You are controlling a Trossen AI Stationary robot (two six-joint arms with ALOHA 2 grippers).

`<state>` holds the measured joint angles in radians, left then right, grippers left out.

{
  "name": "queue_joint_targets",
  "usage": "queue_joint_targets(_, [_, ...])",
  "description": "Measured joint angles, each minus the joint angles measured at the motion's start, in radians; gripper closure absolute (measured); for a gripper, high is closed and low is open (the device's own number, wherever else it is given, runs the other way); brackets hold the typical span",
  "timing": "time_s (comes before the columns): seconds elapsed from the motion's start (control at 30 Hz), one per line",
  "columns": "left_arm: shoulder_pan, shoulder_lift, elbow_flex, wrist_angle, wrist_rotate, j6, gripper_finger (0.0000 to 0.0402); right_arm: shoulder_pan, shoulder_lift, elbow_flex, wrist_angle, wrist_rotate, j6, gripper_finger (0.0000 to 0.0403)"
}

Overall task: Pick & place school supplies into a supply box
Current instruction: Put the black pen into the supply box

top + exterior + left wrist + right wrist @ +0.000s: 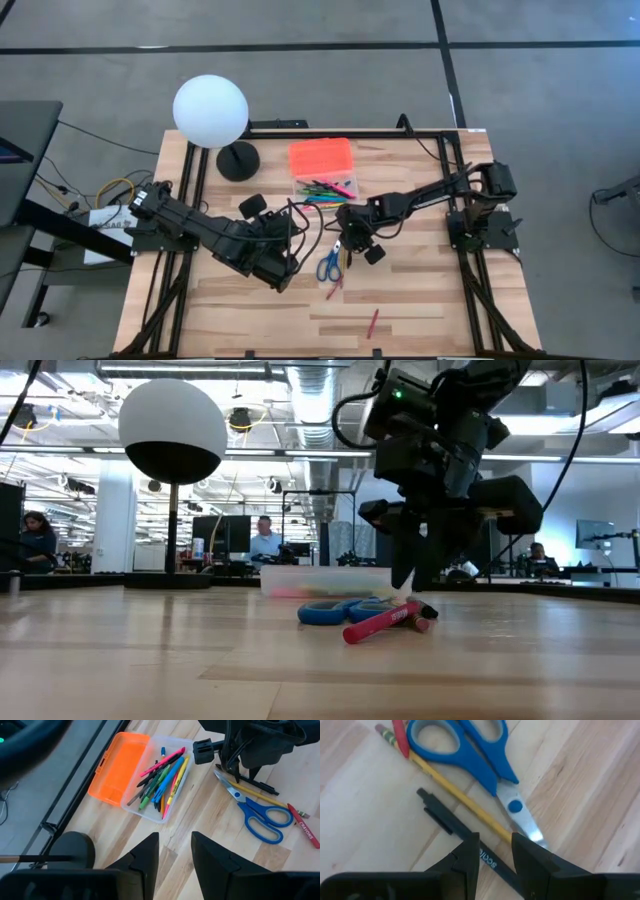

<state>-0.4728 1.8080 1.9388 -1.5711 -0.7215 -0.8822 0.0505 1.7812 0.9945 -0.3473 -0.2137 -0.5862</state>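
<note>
Right hand (492, 851) straddled black pen (447, 820), fingers narrow, grip uncertain | low: red crayon (385, 622), scissors (335, 610) on bench (150, 660) | left wrist: supply box (150, 770) open, part-filled; left hand (175, 852) narrow, empty | high: red pencil (373, 322) left far out.

The red crayon (303, 824) lying just beside the blue scissors (256, 815) carries the word "CRAYONS" in dark capitals along its wrapper. The black pen (465, 837), next to the scissors' blade, bears small white lettering on its barrel between the gripper fingers; it is partly covered and slanted, and cannot be made out with certainty. The red crayon in the low view (380, 623) shows a dark mark near its end, too small to read. Nothing else legible shows.
</note>
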Motion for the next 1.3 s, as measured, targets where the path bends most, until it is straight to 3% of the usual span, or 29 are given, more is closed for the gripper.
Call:
queue_joint_targets(0.27, [0.000,0.000,0.000,0.000,-0.001,0.007,0.0292,-0.007,-0.001,0.029,-0.077,-0.078,-0.064,0.0296])
queue_joint_targets(0.47, [0.000,0.000,0.000,0.000,-0.001,0.007,0.0292,0.013,0.007,0.029,-0.083,-0.076,-0.155,0.0296])
queue_joint_targets(1.3, [0.000,0.000,0.000,0.000,-0.031,0.005,0.0292,-0.047,0.007,-0.009,-0.017,-0.052,-0.195,0.0296])
